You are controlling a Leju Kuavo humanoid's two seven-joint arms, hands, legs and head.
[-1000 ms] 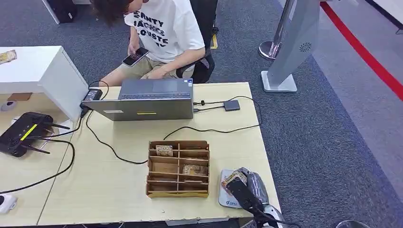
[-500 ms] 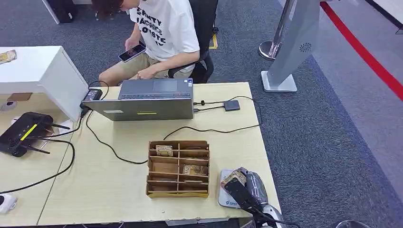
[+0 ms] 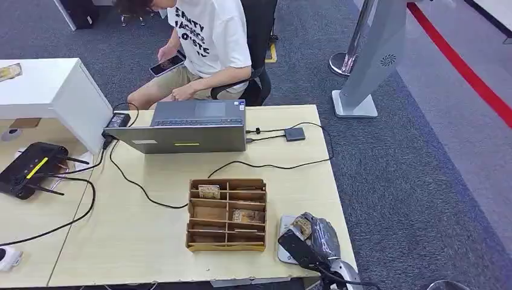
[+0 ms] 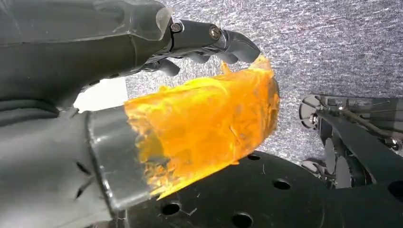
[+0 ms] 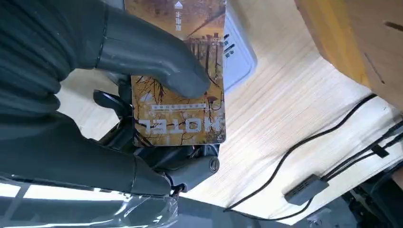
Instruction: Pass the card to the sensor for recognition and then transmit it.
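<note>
A brown hotel card point(image 5: 183, 95) is pinched in my right hand point(image 3: 311, 238), with the thick thumb point(image 5: 152, 57) pressing on its face and the darker fingers behind it. The hand hovers over the white sensor pad point(image 3: 285, 244) at the table's front right corner. In the right wrist view the card's far end overlaps the sensor point(image 5: 237, 52). From the head view, only a sliver of the card point(image 3: 302, 227) peeks past the hand. My left hand point(image 4: 142, 95) hangs above the grey carpet, holding nothing, its thumb wrapped in orange film.
A wooden divided box point(image 3: 227, 214) with cards in some slots stands just left of the sensor. Behind it are a laptop point(image 3: 187, 128), black cables point(image 3: 272, 164) and a small dark hub point(image 3: 294, 133). A person point(image 3: 208, 42) sits at the far side holding a phone. A router point(image 3: 30, 168) lies at left.
My right hand has tipped lower over the sensor, so less of the card shows in the head view. The seated person has stayed in about the same spot.
</note>
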